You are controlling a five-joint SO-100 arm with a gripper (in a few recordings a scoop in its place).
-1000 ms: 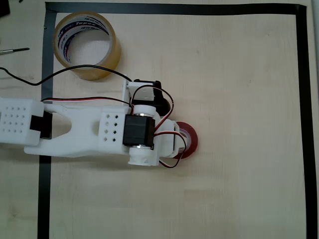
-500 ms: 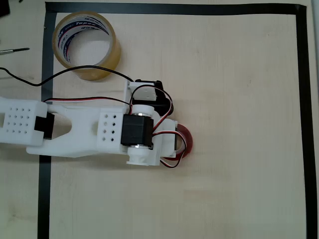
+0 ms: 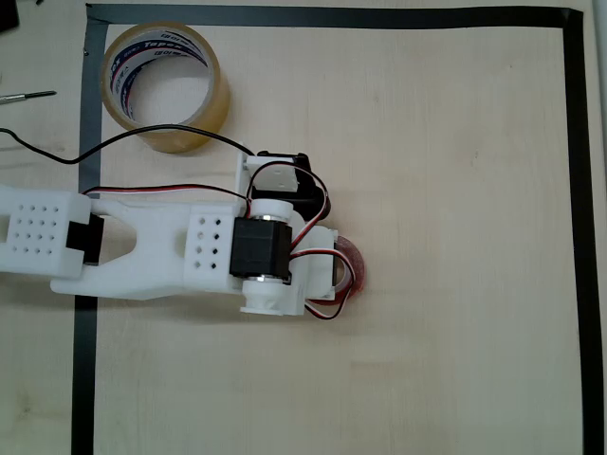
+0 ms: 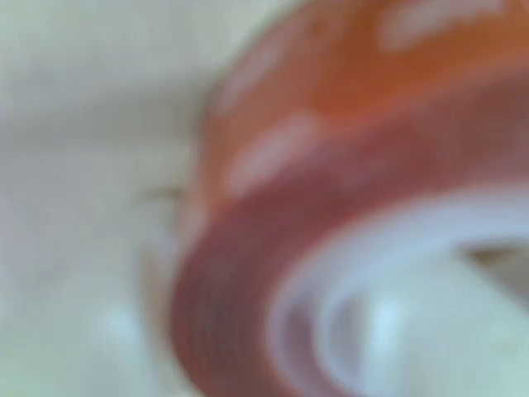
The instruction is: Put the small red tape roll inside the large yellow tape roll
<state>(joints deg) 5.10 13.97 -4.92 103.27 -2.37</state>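
The small red tape roll (image 3: 355, 265) lies right of the table's middle in the overhead view, mostly covered by the arm's white wrist, with a red arc and some white core showing. My gripper (image 3: 340, 272) is down over it; the fingers are hidden under the wrist, and the roll looks tilted and held. The wrist view is blurred, with the red roll (image 4: 273, 248) and its white core pressed close to the lens. The large yellow tape roll (image 3: 166, 87) stands at the upper left, well apart from the gripper, its core printed in blue and red.
A black tape border (image 3: 579, 237) frames the light wooden work surface. The arm's body reaches in from the left edge, with a black cable (image 3: 142, 133) curving just below the yellow roll. A thin dark tool (image 3: 27, 96) lies outside the border at far left.
The red roll has shifted slightly left and further under the wrist over the last second, showing less of its ring. Since half a second ago almost nothing has moved.
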